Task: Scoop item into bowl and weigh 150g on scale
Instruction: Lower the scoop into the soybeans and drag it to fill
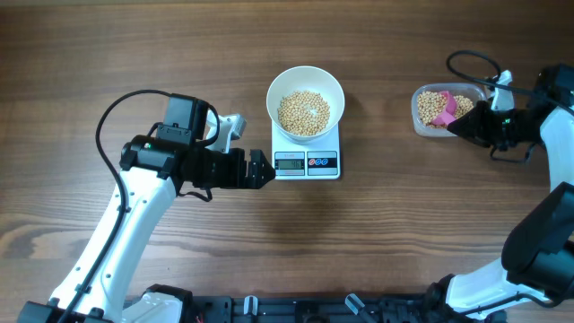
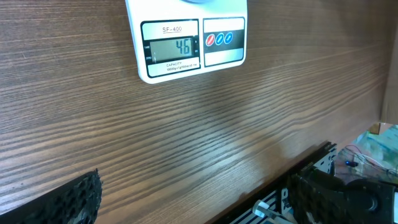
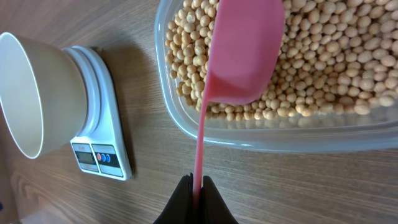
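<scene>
The white bowl (image 1: 274, 90) stands on the white scale (image 1: 307, 163) and holds a layer of tan beans (image 1: 305, 112). In the left wrist view the scale (image 2: 186, 43) shows 46 on its display. My left gripper (image 1: 265, 170) is raised just left of the scale's front, open, with nothing between its fingers (image 2: 68, 199). My right gripper (image 3: 197, 186) is shut on the thin handle of a pink scoop (image 3: 242, 56). The scoop's cup rests among the beans (image 3: 323, 56) in the clear container (image 3: 205, 134). The bowl (image 3: 62, 87) and scale (image 3: 102, 130) lie to its left.
The clear container (image 1: 420, 115) of beans sits at the right, about a hand's width from the scale. A black cable (image 1: 471, 65) loops behind the right arm. The table's front edge and a black frame (image 2: 311, 180) lie close behind the left gripper.
</scene>
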You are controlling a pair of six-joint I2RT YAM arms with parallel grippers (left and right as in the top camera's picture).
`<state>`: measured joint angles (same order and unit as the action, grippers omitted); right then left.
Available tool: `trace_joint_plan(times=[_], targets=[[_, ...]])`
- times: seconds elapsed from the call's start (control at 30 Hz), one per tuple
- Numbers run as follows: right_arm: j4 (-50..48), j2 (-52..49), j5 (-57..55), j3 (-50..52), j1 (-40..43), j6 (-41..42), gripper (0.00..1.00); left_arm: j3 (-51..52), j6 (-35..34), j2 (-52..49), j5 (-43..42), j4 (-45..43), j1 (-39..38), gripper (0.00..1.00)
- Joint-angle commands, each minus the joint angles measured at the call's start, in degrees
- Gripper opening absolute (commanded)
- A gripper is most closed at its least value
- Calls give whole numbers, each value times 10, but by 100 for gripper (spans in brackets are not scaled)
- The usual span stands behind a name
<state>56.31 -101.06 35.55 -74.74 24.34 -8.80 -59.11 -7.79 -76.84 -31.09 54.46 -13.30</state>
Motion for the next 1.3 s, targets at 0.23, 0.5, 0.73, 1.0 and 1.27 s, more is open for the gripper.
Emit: trace_joint_plan(times=[0.23, 0.5, 0.73, 1.0, 1.27], targets=[[-16, -9, 70, 45, 1, 5, 4, 0, -1, -1, 6, 0, 0, 100], [-19, -9, 109, 45, 13, 13, 4, 0, -1, -1, 6, 0, 0, 100], [-18, -9, 142, 47, 58, 10, 4, 0, -1, -1, 6, 1, 0, 100], [-12, -9, 167, 47, 88, -2, 4, 0, -1, -1, 6, 0, 0, 100], [-7, -9, 174, 47, 112, -9, 4, 0, -1, -1, 6, 0, 0, 100]])
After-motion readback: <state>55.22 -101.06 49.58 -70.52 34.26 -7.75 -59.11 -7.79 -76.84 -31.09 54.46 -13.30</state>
